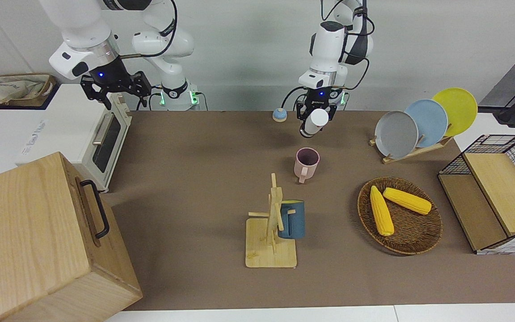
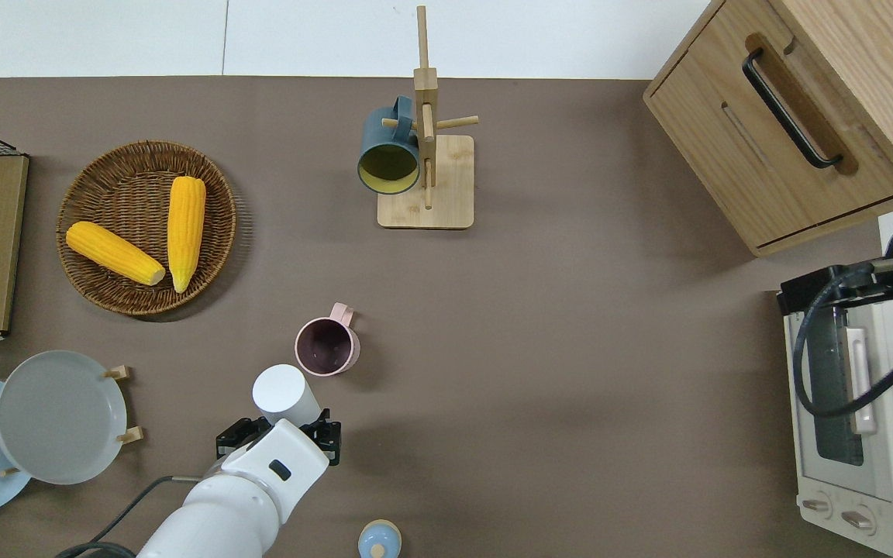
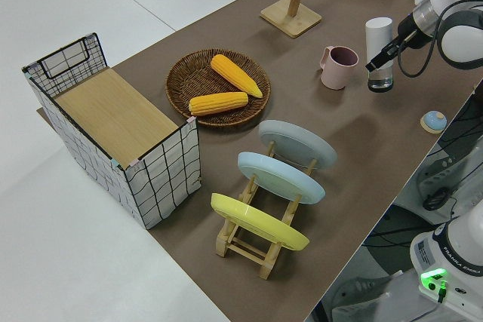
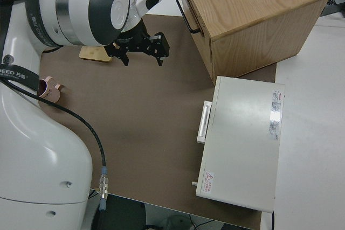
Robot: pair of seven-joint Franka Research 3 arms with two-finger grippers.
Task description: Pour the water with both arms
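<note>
My left gripper [image 1: 314, 111] [image 2: 280, 435] is shut on a white bottle [image 1: 314, 121] [image 2: 285, 393] [image 3: 379, 49] with a clear lower part. The bottle stands roughly upright, close beside the pink mug [image 1: 306, 162] [image 2: 327, 346] [image 3: 337, 66] and nearer to the robots than it. Whether its base touches the brown table mat [image 1: 204, 179] I cannot tell. The mug stands upright and open, with nothing seen inside. My right gripper [image 1: 115, 88] [image 4: 141, 51] hangs open and empty in the air over the mat beside the white toaster oven [image 1: 105, 138] [image 2: 849, 403] at the right arm's end.
A wooden mug tree [image 1: 273, 219] carries a blue mug [image 1: 292, 219], farther from the robots. A wicker basket [image 1: 411, 241] holds two corn cobs. A plate rack [image 1: 418, 123], wire crate [image 1: 503, 192], wooden cabinet [image 1: 38, 237] and small blue timer [image 1: 279, 115] ring the mat.
</note>
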